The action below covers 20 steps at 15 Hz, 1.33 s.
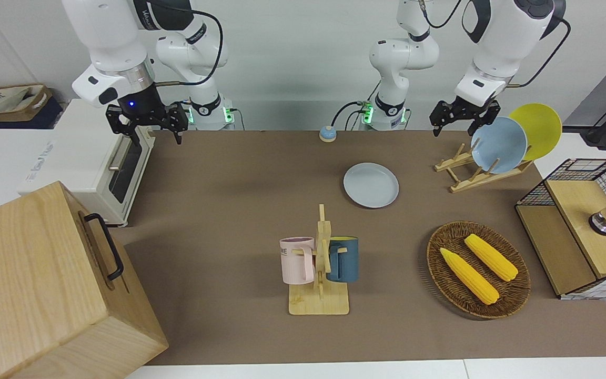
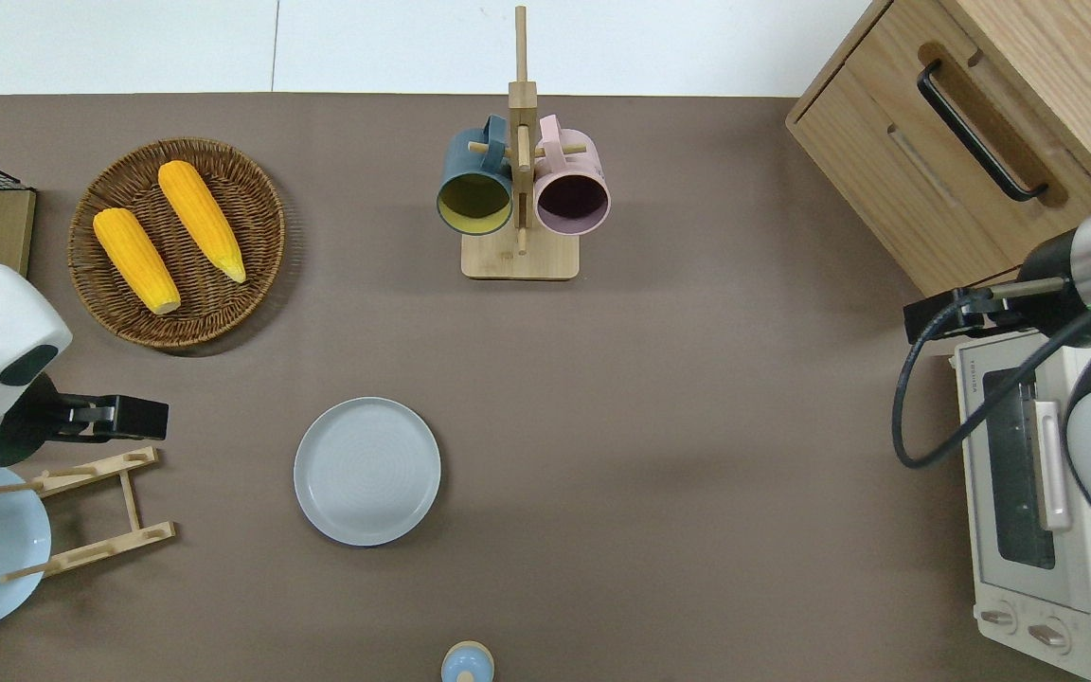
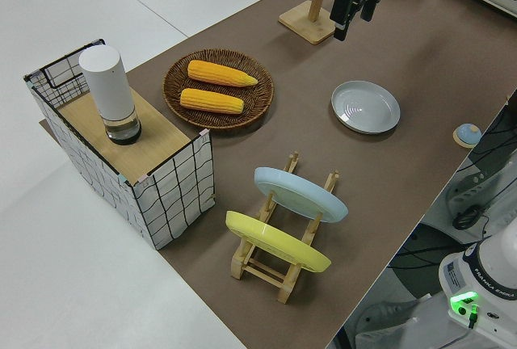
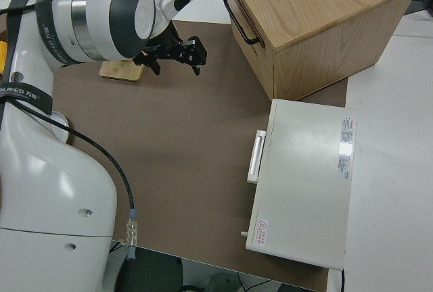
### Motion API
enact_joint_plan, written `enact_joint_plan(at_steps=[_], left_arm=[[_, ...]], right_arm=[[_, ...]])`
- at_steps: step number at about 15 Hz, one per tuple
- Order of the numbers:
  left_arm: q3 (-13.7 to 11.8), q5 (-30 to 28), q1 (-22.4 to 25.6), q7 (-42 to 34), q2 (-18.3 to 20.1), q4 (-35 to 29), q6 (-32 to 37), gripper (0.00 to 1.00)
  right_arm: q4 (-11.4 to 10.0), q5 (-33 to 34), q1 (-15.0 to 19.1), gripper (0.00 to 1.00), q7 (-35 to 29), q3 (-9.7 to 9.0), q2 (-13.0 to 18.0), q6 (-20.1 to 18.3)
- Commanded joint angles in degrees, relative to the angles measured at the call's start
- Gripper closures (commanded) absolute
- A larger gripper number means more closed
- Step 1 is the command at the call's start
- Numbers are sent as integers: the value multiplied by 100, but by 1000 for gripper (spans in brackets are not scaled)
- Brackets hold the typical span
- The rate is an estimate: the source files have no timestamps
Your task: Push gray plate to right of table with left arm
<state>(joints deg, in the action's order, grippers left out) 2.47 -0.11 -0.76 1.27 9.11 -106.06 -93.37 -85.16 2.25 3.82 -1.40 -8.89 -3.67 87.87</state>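
Pale gray-blue and smooth, the gray plate [image 2: 367, 471] is round and shallow with a low raised rim. It lies flat, face up, on the matte brown table [image 2: 678, 398]; being circular, it has no long axis. It sits near the middle, nearer to the robots than the wooden mug stand [image 2: 520, 204]. The left gripper [image 1: 463, 117] hangs over the wooden plate rack [image 2: 91, 511], fingers spread, holding nothing. The right arm is parked.
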Motion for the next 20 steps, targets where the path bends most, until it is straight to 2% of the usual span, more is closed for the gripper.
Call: enact_joint_plan(at_steps=[1,6,13,20], left_arm=[[43,-94,-56,189,213,-458,-216,7],[166,-199,-56,373,292,-1029,-760,5],[237,-244,-91,444,653,-2084,-1701,5],[272,-279,-241,813,741,-2946,-2720,5]], right_arm=[[8,-40,4,17,-18,1,33,-59],[8,-40,4,17,-18,1,33,-59],[8,-40,4,17,-18,1,33,-59],[8,-40,4,17,-18,1,33,-59]])
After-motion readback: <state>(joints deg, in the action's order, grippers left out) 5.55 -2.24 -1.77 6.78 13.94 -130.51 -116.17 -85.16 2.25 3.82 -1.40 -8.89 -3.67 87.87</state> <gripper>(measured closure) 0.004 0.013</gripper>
